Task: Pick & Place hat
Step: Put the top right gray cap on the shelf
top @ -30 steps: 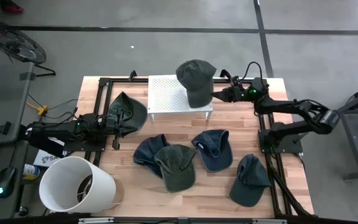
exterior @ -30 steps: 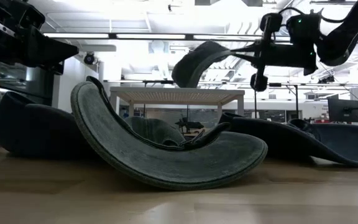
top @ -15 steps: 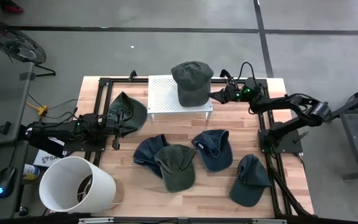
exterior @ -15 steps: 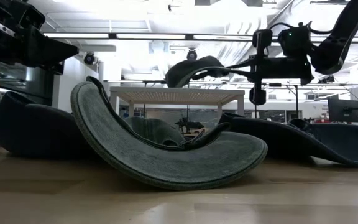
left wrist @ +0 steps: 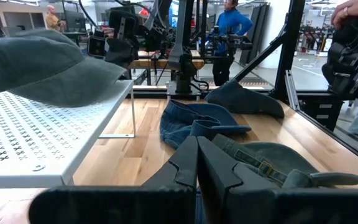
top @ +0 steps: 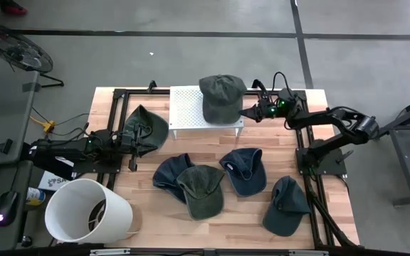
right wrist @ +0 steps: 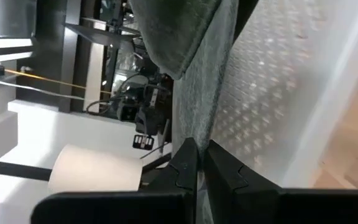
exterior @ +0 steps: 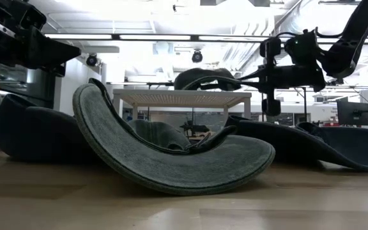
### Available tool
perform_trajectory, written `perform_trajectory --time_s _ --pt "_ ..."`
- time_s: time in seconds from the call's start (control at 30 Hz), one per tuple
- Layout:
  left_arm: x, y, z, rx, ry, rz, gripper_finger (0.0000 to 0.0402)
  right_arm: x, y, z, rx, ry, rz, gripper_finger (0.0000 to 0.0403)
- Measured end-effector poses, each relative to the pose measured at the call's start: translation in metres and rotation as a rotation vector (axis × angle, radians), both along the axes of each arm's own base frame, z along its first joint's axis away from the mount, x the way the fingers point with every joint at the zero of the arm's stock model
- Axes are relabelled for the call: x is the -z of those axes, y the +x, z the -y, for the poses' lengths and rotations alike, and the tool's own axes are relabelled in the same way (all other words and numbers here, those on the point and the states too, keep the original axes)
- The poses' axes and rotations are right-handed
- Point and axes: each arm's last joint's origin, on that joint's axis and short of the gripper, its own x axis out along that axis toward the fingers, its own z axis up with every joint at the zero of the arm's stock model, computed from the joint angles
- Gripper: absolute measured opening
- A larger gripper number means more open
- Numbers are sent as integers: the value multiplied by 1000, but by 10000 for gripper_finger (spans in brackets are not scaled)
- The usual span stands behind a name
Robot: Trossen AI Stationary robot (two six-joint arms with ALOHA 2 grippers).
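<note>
A green cap (top: pixel 223 98) lies on the white perforated stand (top: pixel 187 108) at the table's far side, its crown on the stand top (exterior: pixel 203 78). My right gripper (top: pixel 247 112) is at the stand's right end, shut on the cap. My left gripper (left wrist: pixel 197 163) is shut and raised at the table's left side. A second green cap (top: pixel 146 128) shows right at it from above. Whether the left gripper touches that cap I cannot tell. My right gripper pinches the green cap's brim at its edge (right wrist: pixel 205 106) between the two fingers. The fingers come level from the table's right (exterior: pixel 243 78). The cap lies flat, its crown on the stand top and its brim pointing toward the stand's near edge.
Several more caps lie on the wooden table: two blue (top: pixel 170 171) (top: pixel 244 171), one green (top: pixel 202 190), one dark (top: pixel 285 206). A white bucket (top: pixel 87 213) stands at the near left corner. Black frame rails (top: pixel 308 178) run along the sides.
My right gripper has come down, rolled its wrist and moved a little toward the table's left. It stays shut on the cap. The cap hung tilted above the stand and now lies flat on the stand top.
</note>
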Motion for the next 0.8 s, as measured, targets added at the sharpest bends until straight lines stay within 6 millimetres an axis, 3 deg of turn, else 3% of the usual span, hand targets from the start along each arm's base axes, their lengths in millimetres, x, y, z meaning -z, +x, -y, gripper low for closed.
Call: perform_trajectory --time_s 0.53,0.8 --pt "0 0 0 0 0 0 5 9 -2 -3 -11 -14 -50 16" --pt "0 0 0 0 0 0 5 10 -3 -3 -10 -13 -52 93"
